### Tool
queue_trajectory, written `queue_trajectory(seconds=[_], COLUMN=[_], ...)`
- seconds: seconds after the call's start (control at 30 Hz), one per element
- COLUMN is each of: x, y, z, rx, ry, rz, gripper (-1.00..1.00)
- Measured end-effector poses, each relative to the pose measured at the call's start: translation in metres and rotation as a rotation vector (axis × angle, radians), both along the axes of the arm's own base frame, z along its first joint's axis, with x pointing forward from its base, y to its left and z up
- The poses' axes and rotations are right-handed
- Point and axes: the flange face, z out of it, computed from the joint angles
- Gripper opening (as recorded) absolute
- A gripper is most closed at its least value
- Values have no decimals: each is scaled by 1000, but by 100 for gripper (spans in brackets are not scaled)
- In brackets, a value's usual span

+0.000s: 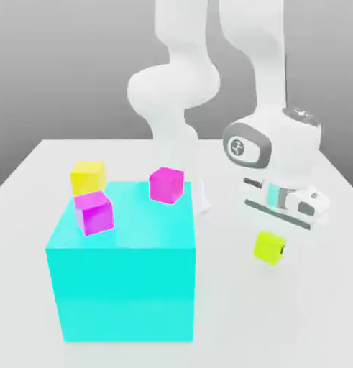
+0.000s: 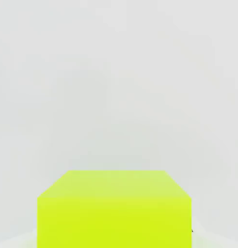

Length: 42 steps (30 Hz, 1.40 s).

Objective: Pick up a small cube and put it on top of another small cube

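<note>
Where the white table carries the lot, the items stand as follows.

Item, gripper: on the white Panda arm, pointing down at the exterior view's right, well apart from the big block. Its fingers are clenched on the lime cube, one dark fingertip showing at the cube's right face. The cube appears to hang a little above the table, though the pale surface makes that gap hard to judge.

Item, lime cube: small, plain, yellow-green, held in the gripper. In the hand view it sits close before the camera, its top and one side face showing, with pale table behind it.

Item, cyan block: large, plain, resting on the table at the exterior view's left, by far the biggest thing present.

Item, violet-magenta cube: small, at the block's upper left region as the exterior view gives it, seemingly resting on the block's top near its front-left edge.

Item, pinkish-magenta cube: small, at the block's far right corner in the exterior view; whether it sits on the block's top or on the table just behind cannot be told. It is well apart from the lime cube.

Item, golden-yellow cube: small, on the block's top at its far left corner, just above the violet-magenta cube in the exterior view.

Item, arm base: white, rising behind the block at the table's far side.
</note>
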Motion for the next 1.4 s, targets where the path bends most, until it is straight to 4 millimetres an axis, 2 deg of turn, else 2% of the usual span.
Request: queue_trajectory(seconds=[0.5, 0.57, 0.77, 0.93, 1.1, 1.27, 1.4], x=[-8, 4, 68, 114, 146, 158, 152], y=[-11, -15, -45, -90, -154, -232, -302], z=[29, 38, 85, 132, 183, 233, 269], rx=[53, 60, 65, 66, 65, 60, 53], ry=[1, -2, -21, -39, -55, -62, -57], rz=[-2, -68, -399, -695, -1000, -1320, -1585], gripper=[-100, -100, -100, -100, -100, -100, -100])
